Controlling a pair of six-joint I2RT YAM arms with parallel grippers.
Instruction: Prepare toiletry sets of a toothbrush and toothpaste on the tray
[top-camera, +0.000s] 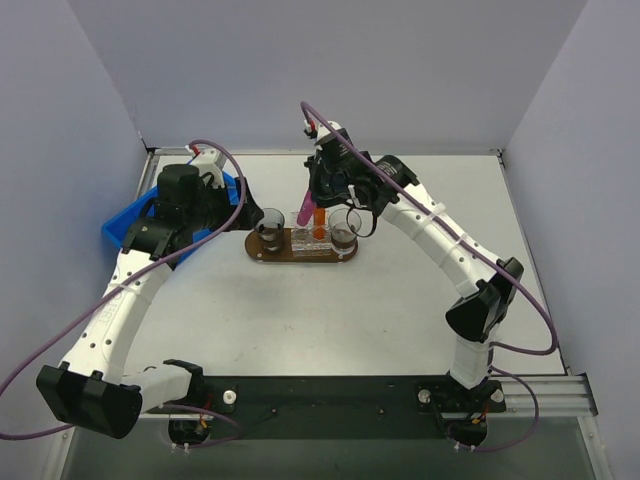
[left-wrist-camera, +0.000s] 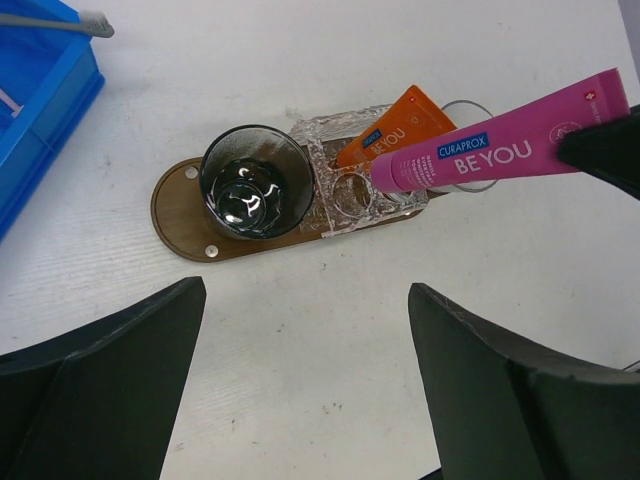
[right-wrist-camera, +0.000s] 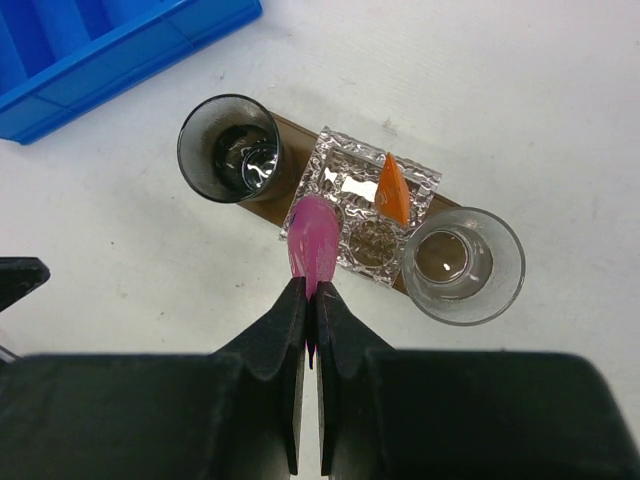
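Note:
The dark-brown tray (left-wrist-camera: 180, 215) carries a dark glass (left-wrist-camera: 255, 182), a clear holder (left-wrist-camera: 350, 200) and a clear glass (right-wrist-camera: 462, 265). An orange toothpaste tube (left-wrist-camera: 400, 125) stands tilted in the holder. My right gripper (right-wrist-camera: 311, 290) is shut on the flat end of a pink toothpaste tube (left-wrist-camera: 500, 150). That tube slants down with its cap end at a holder hole next to the orange tube (right-wrist-camera: 392, 190). My left gripper (left-wrist-camera: 305, 290) hangs open over bare table in front of the tray, with nothing between its fingers. A thin grey toothbrush (left-wrist-camera: 60, 22) lies across the blue bin.
A blue plastic bin (top-camera: 125, 225) sits left of the tray, under my left arm. The right arm reaches over the tray (top-camera: 300, 258) from the front right. Grey walls close in the table at the back and sides.

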